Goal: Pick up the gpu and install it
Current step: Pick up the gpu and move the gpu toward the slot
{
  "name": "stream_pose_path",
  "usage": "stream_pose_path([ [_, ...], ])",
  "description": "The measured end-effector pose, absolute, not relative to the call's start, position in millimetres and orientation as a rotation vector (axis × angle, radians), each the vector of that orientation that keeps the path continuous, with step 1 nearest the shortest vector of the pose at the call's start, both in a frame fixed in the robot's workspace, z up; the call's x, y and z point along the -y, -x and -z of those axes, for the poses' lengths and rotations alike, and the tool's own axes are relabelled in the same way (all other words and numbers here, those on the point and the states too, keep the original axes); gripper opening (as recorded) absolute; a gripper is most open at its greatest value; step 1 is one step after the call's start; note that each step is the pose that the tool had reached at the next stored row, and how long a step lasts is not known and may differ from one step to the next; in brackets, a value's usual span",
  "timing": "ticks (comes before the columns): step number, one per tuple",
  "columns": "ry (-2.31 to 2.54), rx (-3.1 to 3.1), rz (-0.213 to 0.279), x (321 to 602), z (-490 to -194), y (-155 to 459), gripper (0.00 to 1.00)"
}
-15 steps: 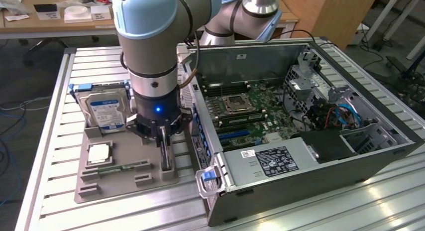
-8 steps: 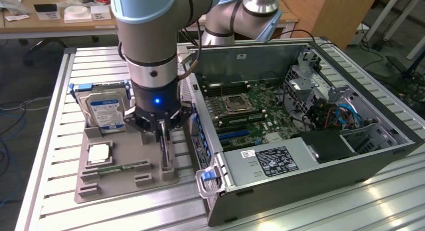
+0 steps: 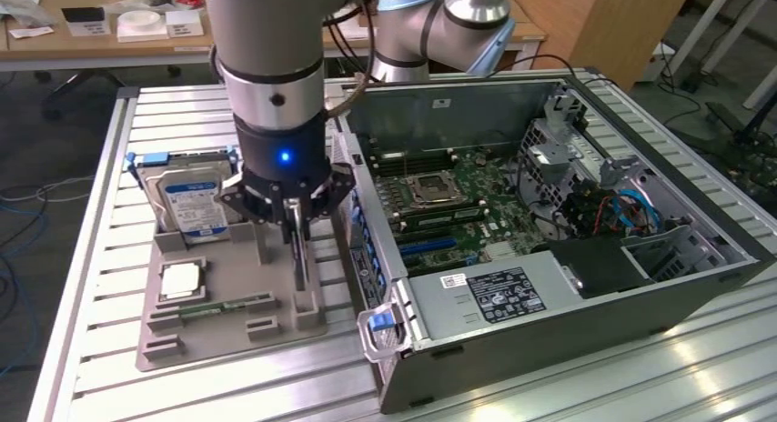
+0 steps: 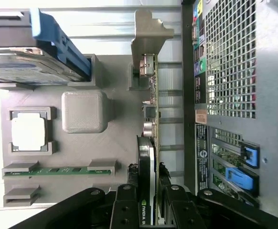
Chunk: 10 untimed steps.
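Exterior view, grey tray (image 3: 231, 329) holding a hard drive (image 3: 195, 204) and a green stick (image 3: 225, 306), open computer case (image 3: 486, 108) beside the tray, metal table (image 3: 97, 286) under it, wrist view, gpu lifted out of the tray's slot nearest the case, claw (image 4: 147, 171) pinching it

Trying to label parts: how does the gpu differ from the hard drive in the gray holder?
The gpu is a thin dark card on edge; the hard drive is a thick silver block with a blue-white label. The gpu ends in a pale metal bracket; the hard drive carries blue rails. The gripper is over the gpu, not the hard drive. Only the hard drive sits in the gray holder.
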State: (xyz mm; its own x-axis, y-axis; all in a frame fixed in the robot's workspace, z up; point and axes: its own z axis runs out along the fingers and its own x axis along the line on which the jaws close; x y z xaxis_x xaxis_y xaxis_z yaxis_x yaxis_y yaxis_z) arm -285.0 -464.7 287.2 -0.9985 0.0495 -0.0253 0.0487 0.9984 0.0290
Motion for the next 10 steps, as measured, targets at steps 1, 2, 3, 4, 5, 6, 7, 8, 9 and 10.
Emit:
stream_pose_path([
  [1,-0.076,-3.114,-0.044,464.7,-291.1,285.0,0.27],
  [2,-0.076,-3.114,-0.044,464.7,-294.4,285.0,0.27],
  [3,-0.076,-3.114,-0.044,464.7,-297.8,285.1,0.27],
  [4,-0.076,-3.114,-0.044,464.7,-301.1,285.1,0.27],
  [5,-0.076,-3.114,-0.044,464.7,-304.5,285.0,0.27],
  [6,-0.076,-3.114,-0.044,464.7,-308.0,285.0,0.27],
  [7,-0.076,-3.114,-0.044,464.7,-311.3,285.0,0.27],
  [8,-0.075,-3.113,-0.044,464.8,-314.4,285.0,0.27],
  [9,-0.076,-3.113,-0.044,464.7,-317.3,285.0,0.27],
  [10,-0.076,-3.113,-0.044,464.7,-320.2,285.0,0.27],
])
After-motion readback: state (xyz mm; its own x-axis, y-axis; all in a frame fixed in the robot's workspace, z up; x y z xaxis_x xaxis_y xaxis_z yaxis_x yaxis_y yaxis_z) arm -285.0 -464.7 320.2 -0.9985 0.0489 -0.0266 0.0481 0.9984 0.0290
